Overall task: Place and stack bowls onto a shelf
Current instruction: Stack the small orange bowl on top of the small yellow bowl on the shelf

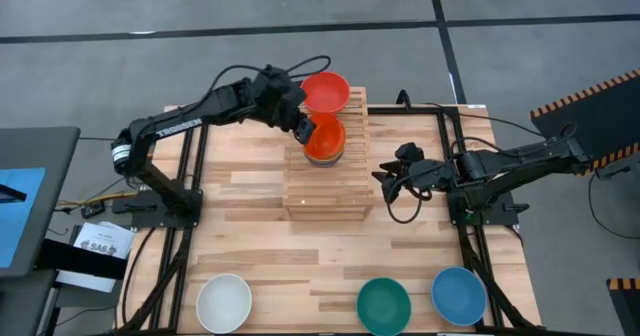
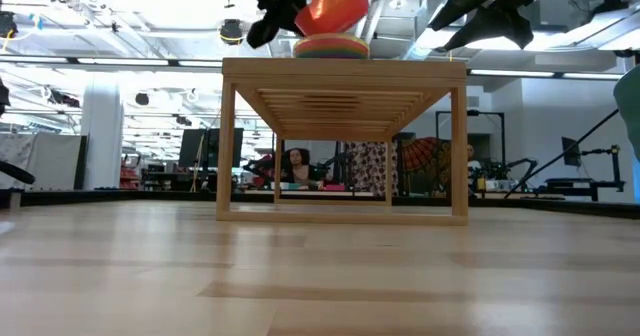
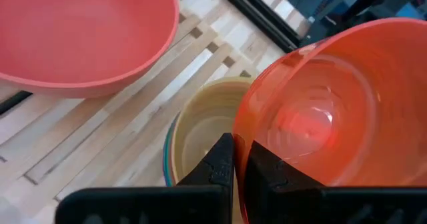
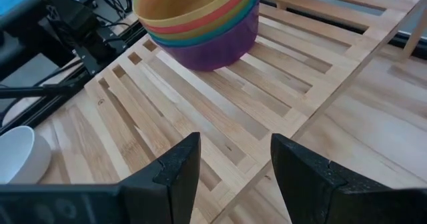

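The wooden slatted shelf (image 1: 328, 181) stands mid-table. A stack of bowls (image 4: 203, 24), yellow on top and purple at the bottom, rests on its flat top. A red bowl (image 1: 325, 91) sits on the slats at the far end. My left gripper (image 1: 303, 126) is shut on an orange bowl (image 1: 324, 138), held tilted right over the stack (image 2: 331, 47). My right gripper (image 1: 385, 179) hovers open at the shelf's right side, touching nothing. White (image 1: 223, 303), teal (image 1: 384, 304) and blue (image 1: 459, 294) bowls rest on the table near its near edge. My left gripper (image 3: 239, 147) pinches the orange bowl's rim (image 3: 241, 127), one finger (image 3: 270, 171) inside the bowl and the other (image 3: 217, 164) outside. It comes in from the table's left, slanting down. The bowl (image 2: 335, 6) is tilted just over the stack's yellow bowl (image 3: 200, 131); whether they touch, I cannot tell.
Black frame rails (image 1: 195, 166) run along both sides of the table by the arm bases. Bare planks (image 1: 300, 256) lie between the shelf and the three bowls at the near edge. The space under the shelf's top holds nothing.
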Tool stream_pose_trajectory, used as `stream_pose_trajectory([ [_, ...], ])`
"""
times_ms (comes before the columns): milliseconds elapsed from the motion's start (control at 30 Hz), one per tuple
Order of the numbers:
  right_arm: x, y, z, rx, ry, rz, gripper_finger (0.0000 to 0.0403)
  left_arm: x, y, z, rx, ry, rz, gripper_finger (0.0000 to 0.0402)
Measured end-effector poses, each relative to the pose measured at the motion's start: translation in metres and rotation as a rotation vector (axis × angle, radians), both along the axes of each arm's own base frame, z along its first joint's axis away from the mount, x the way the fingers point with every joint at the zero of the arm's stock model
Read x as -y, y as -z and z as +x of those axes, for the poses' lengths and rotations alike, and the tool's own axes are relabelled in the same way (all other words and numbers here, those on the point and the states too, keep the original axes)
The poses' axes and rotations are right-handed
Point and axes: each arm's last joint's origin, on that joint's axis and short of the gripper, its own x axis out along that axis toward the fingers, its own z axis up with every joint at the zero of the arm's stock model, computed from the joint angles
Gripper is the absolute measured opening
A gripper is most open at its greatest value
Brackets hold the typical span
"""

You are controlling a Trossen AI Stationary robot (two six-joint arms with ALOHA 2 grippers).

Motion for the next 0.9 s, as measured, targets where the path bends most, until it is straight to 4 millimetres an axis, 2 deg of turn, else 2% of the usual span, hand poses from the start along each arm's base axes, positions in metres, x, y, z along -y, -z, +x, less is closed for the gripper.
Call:
stream_pose_trajectory([
  [233,0.0,0.0,0.0,-0.018,-0.018,-0.027,0.0207,-0.003,0.01,0.006,-0.053,0.0,0.027,0.0],
  [500,0.0,0.001,-0.001,-0.034,-0.031,-0.047,0.0207,-0.004,0.011,0.008,-0.066,0.012,0.095,0.0015],
  [767,0.0,0.001,-0.001,-0.033,-0.029,-0.041,0.0207,-0.005,0.009,0.006,-0.07,0.033,0.127,0.0079],
  [900,0.0,0.001,-0.001,-0.023,-0.017,-0.02,0.0207,-0.005,-0.005,-0.007,-0.034,0.029,0.159,0.0117],
])
